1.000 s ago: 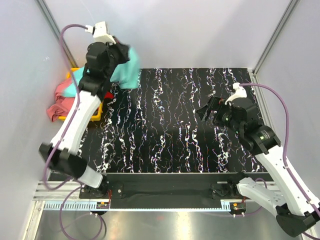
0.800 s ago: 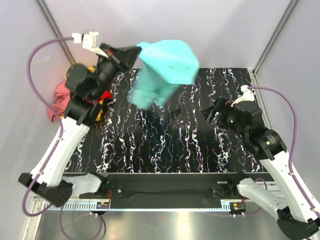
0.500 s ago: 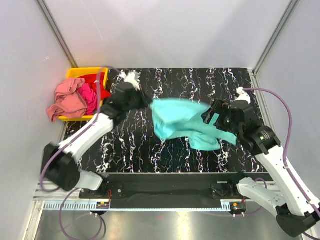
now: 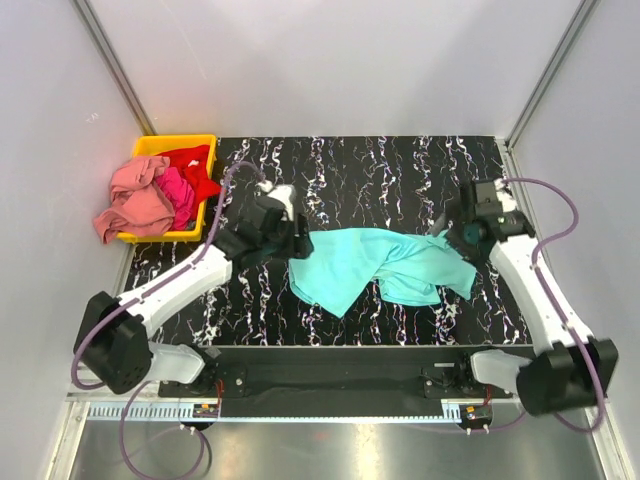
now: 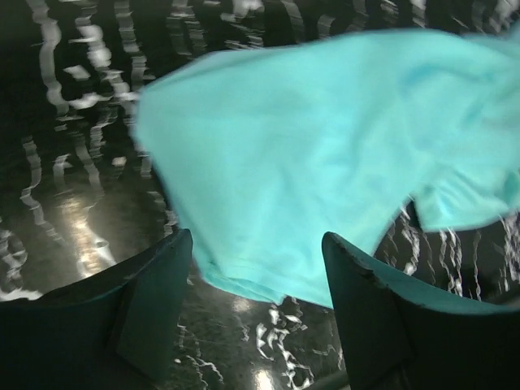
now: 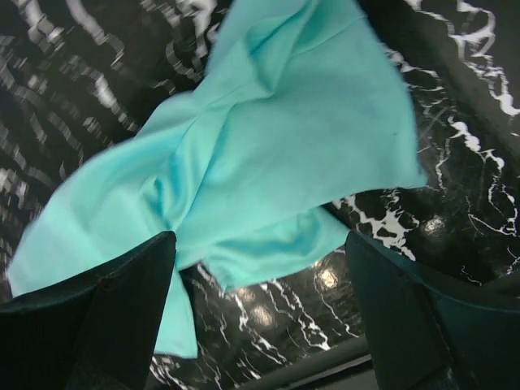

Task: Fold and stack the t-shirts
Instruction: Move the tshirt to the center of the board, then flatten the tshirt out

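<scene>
Top external: turquoise-teal cloth t-shirt lies unfolded between my left pincer, 9 o'clock, and right pincer, 3 o'clock, both gaping and empty; heap of pink, magenta and red cloth shirts waits at 10, nothing folded yet.

Worktop before me: glossy black, white marble-like veins running near edge to far edge. Plain pale grey back wall rises behind far edge. Left wall and right wall are same grey, close along side edges. Metal post at far-left corner, second post at far-right corner. Black rail along near edge, pale scale strip below it, then brushed steel panel. Light even; bright glints on worktop in my wrist views.
</scene>
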Controlling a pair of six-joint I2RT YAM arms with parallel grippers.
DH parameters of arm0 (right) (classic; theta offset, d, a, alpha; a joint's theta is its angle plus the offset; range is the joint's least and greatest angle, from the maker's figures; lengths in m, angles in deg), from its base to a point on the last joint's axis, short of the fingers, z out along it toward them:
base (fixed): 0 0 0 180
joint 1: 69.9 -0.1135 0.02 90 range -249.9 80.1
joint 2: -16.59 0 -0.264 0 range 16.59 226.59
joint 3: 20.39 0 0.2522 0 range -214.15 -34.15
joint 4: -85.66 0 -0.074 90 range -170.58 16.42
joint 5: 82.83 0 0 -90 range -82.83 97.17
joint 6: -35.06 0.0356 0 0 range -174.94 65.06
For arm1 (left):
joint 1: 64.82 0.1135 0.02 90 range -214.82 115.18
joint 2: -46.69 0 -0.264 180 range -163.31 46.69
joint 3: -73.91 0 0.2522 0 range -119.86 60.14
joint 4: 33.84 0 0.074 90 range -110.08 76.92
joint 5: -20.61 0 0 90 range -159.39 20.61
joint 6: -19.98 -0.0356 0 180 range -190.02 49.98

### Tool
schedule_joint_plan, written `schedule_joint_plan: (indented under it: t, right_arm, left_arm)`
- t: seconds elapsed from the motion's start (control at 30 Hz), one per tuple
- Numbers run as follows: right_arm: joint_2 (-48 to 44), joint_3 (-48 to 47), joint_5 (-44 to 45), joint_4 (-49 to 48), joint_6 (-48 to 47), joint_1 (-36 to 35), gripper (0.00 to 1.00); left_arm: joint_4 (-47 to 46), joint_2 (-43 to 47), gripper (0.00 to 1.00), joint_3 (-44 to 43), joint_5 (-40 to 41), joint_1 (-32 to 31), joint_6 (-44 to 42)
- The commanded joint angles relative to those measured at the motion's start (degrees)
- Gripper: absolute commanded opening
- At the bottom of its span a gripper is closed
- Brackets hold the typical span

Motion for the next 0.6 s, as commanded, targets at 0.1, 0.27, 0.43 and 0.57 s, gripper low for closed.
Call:
schedule_joint_plan:
  t: [0.1, 0.27, 0.43, 0.57]
  right_arm:
    - [11.15, -3.92, -4.74, -1.57, 8.97, 10.22, 0.88]
    - [18.46, -3.49, -6.51, -6.84, 14.16, 15.05, 0.70]
    - [24.08, -2.34, -11.00, -15.38, 15.04, 20.16, 0.62]
    - [27.52, -3.40, -12.48, -16.77, 16.27, 20.42, 0.62]
  left_arm:
    - [-7.40, 0.69, 0.67, 1.65, 1.38, -13.79, -9.63]
    - [-9.70, -4.93, 0.64, 1.40, 9.12, -25.12, -13.15]
    - [-12.15, -9.95, 0.62, 1.92, 11.42, -28.66, -12.54]
    - [-12.51, -13.02, 0.62, 2.36, 12.82, -29.72, -12.45]
